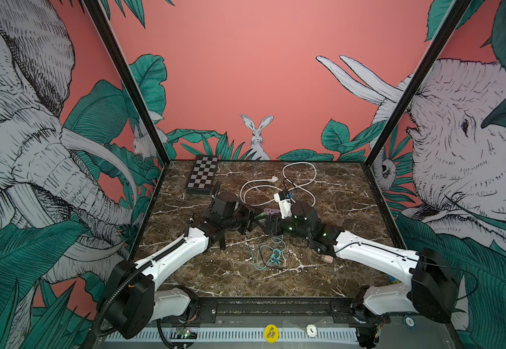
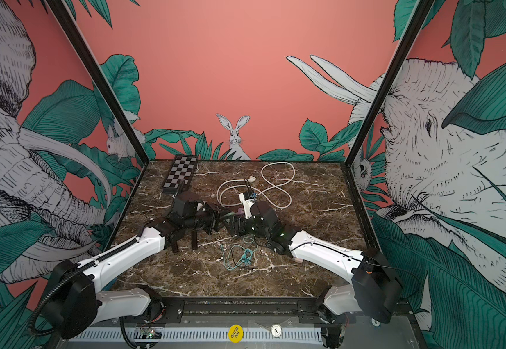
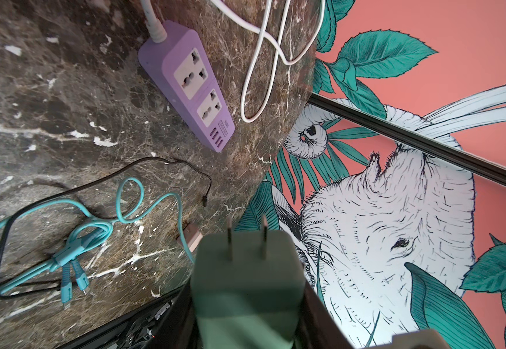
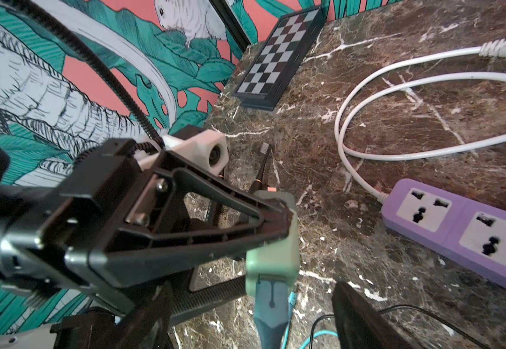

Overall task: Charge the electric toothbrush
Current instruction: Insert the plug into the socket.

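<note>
The left claw [image 4: 278, 226] grips a green charger [image 3: 245, 272] near the purple power strip [image 3: 191, 87]. The right claw [image 4: 260, 326] stands open around its teal connector [image 4: 271, 302]. The black toothbrush [image 4: 262, 164] lies far left on the desk [image 1: 336, 211], in front of the chessboard [image 4: 275, 60].

Pale green two-prong wall adapter [image 3: 245, 272]: pinched in left claw [image 4: 275, 229], clear of the table [image 1: 336, 211], teal cable [image 3: 94, 232] plugged into its back end. Purple power strip [image 3: 185, 84]: flat mid-table, sockets up. Slim black electric toothbrush [image 4: 263, 160]: lying flat at its 8 o'clock.
</note>
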Controlling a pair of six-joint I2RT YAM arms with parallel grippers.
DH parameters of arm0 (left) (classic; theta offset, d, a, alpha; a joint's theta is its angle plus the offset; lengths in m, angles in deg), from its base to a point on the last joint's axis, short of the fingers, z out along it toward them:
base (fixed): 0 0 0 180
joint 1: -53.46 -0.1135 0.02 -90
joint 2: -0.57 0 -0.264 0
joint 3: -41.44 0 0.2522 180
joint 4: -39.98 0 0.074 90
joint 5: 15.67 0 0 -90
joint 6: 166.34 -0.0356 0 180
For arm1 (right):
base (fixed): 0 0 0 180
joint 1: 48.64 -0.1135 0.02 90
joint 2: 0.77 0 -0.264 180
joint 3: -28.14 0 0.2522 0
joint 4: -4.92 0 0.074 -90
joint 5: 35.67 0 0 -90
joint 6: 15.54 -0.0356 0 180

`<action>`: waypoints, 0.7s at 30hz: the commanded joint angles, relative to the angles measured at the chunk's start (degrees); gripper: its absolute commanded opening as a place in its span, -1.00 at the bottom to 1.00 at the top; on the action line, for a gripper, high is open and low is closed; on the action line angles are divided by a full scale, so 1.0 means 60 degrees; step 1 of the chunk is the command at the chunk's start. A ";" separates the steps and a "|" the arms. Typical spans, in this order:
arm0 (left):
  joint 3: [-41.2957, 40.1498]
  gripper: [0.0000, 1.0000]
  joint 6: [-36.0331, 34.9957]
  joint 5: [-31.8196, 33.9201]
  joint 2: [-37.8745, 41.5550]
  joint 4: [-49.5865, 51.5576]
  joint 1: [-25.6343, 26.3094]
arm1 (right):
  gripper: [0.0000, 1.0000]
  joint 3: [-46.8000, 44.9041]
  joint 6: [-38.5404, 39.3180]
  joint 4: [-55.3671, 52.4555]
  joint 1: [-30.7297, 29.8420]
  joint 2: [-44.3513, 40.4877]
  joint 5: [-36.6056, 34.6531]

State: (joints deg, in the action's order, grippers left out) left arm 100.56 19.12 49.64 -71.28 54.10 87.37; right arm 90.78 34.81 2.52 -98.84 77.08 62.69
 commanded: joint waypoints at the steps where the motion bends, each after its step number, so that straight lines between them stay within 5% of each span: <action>1: -0.0134 -1.00 0.0148 -0.0064 0.0046 -0.0322 -0.0042 | 0.64 -0.0222 -0.0273 0.0874 0.0016 -0.0143 -0.0713; 6: -0.0139 -1.00 0.0276 -0.0009 0.0057 -0.0442 -0.0031 | 0.42 0.0061 -0.0720 0.1178 -0.0049 0.0483 0.0084; 21: -0.0178 -1.00 0.0653 0.0407 0.0119 -0.0994 0.0206 | 0.01 -0.0187 -0.0775 0.2253 -0.0288 0.0777 -0.0527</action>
State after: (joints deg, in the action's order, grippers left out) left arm 100.10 21.42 51.32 -71.44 51.15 87.98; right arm 88.88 30.08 12.29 -100.04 80.75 60.70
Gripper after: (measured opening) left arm 0.429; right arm 0.522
